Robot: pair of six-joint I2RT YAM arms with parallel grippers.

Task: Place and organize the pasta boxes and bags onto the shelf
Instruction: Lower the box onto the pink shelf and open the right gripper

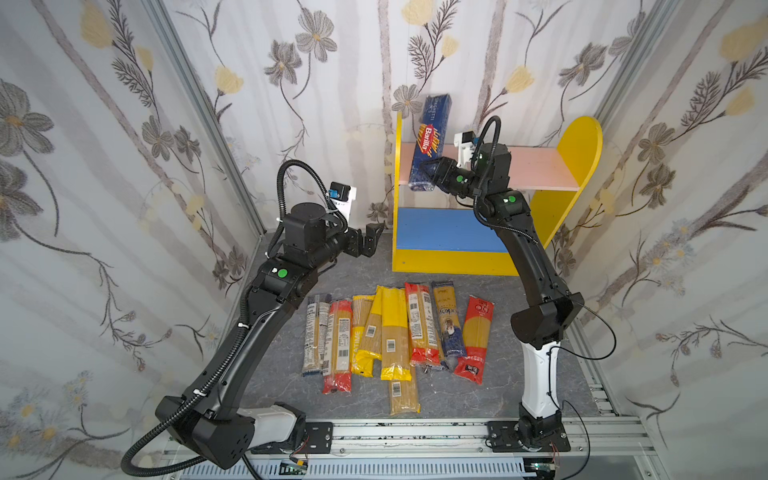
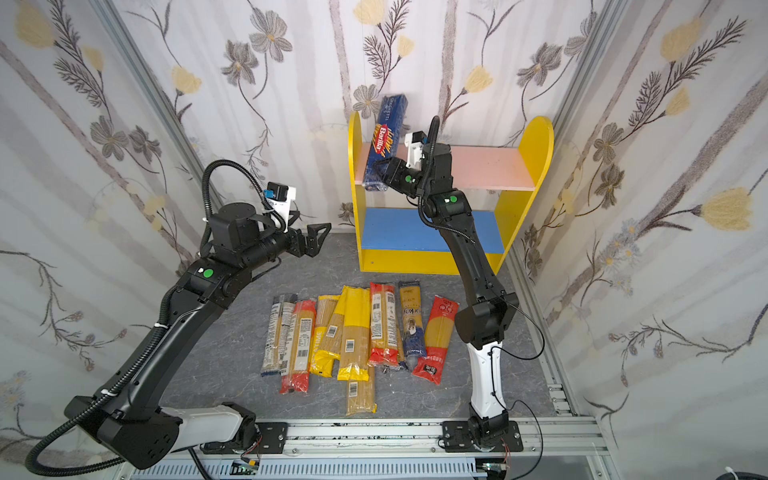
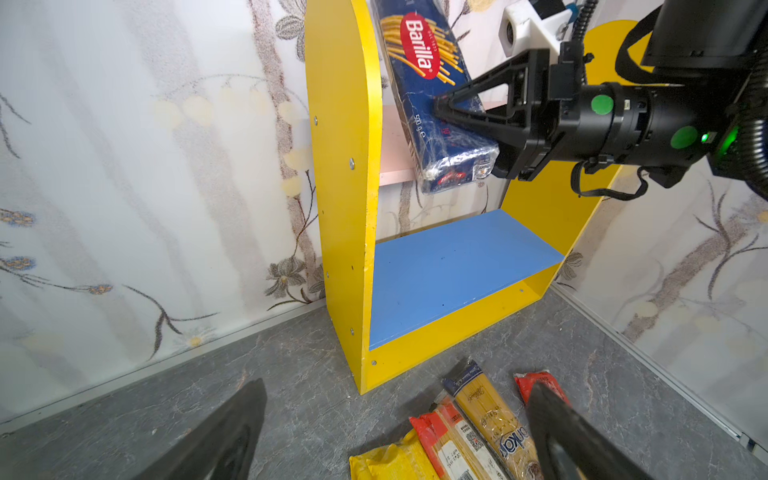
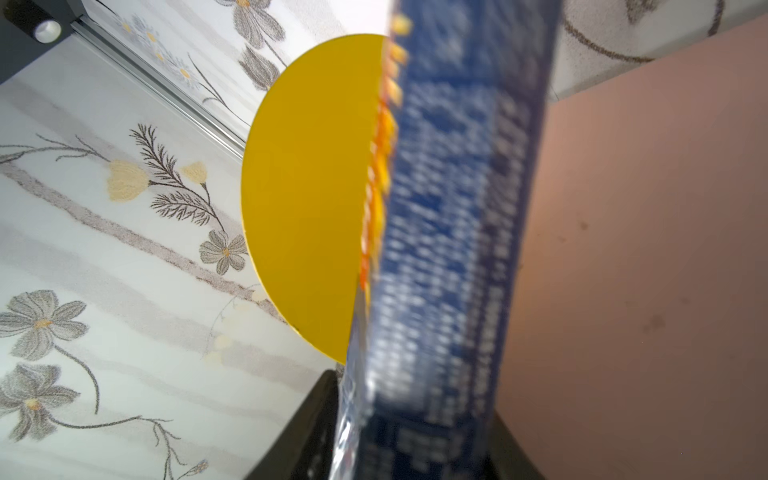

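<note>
Floral-papered walls (image 1: 104, 166) on three sides, grey marbled bench (image 1: 498, 395) underneath. Against the bench's back edge, toward its right rear corner: the shelf (image 1: 582, 149), yellow-sided, with pink upper board (image 1: 540, 166) and blue lower board (image 1: 436, 230).

At the pink board's left end, hard by the left side panel (image 3: 345, 166): one dark blue Barilla packet (image 1: 430, 137), tilted on end, top leaning toward the back wall, lower end jutting past the board's front edge. Blurred in the right wrist view, perhaps from motion.

Straddling that lower end: the right gripper (image 1: 428, 176), fingers on either side of the packet. Impossible to tell from these views whether clamped or loose.

Above the bench, just off the shelf's left front corner: the left gripper (image 1: 371, 241), spread wide and holding nothing.

Across mid-bench, running toward the front edge: the other pasta packets (image 1: 395, 332), side by side and partly overlapping, none on the shelf.

Looks like the placing of the very first packet, with nearly the whole job ahead. Next, by this reading: settle the blue packet fully onto the pink board and snug against the side panel, draw the fingers clear without dragging it off the front edge, then go back down for the row on the bench.
</note>
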